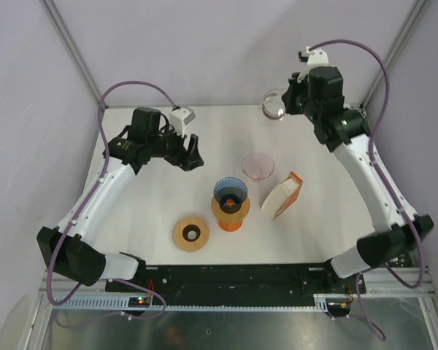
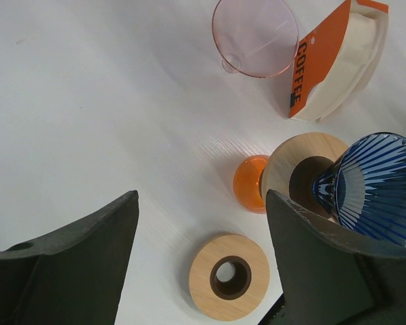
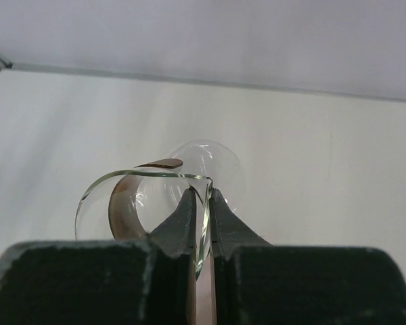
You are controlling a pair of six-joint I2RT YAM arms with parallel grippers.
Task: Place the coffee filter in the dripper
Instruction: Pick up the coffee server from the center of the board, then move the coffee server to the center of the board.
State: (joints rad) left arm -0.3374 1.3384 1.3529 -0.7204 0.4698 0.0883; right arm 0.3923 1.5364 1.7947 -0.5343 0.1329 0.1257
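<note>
Filter pack (image 1: 283, 195): orange and cream, marked "COFFEE", on table (image 1: 146, 197). Lies at 4 o'clock of left gripper (image 1: 192, 153), well apart; 6 o'clock of right gripper (image 1: 286, 98).
Left jaws spread wide over bare tabletop.
Right fingers pinching rim of clear glass vessel (image 3: 155, 196), near table's back edge, 1 o'clock corner.
Pink dripper (image 1: 258, 166): just beside pack, at its 11 o'clock.
Blue dripper (image 1: 230, 191): on orange stand (image 1: 230, 221), 9 o'clock of pack.
Wooden ring (image 1: 190, 233): 8 o'clock of stand.
Open tabletop along left side.

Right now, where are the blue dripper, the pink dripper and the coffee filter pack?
blue dripper (image 2: 375, 186), left wrist view, ribbed outer wall
pink dripper (image 2: 255, 34), left wrist view, inner wall
coffee filter pack (image 2: 321, 51), left wrist view, orange front
</note>
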